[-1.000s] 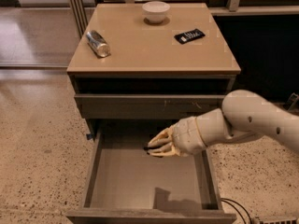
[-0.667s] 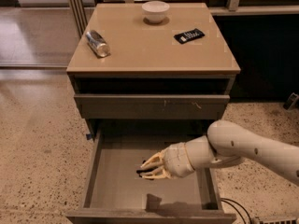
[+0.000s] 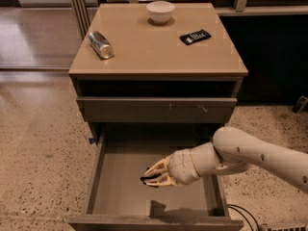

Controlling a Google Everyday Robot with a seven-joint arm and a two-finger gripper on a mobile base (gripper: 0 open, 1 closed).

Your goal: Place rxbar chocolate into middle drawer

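The middle drawer (image 3: 103,177) is pulled open at the bottom of the view, a deep grey-brown box. My gripper (image 3: 153,175) reaches in from the right and sits low inside the drawer, near its middle. Its pale fingers are closed on the rxbar chocolate (image 3: 147,181), a small black wrapper that shows only at the fingertips, close above the drawer floor. I cannot tell whether the bar touches the floor.
On the cabinet top (image 3: 154,57) stand a white bowl (image 3: 160,11), a silver can lying on its side (image 3: 100,44) and a flat black wrapper with white print (image 3: 195,36). The upper drawer front (image 3: 156,109) is closed. A speckled floor surrounds the cabinet.
My gripper has moved down and to the left, deeper into the open drawer, still holding the black bar.
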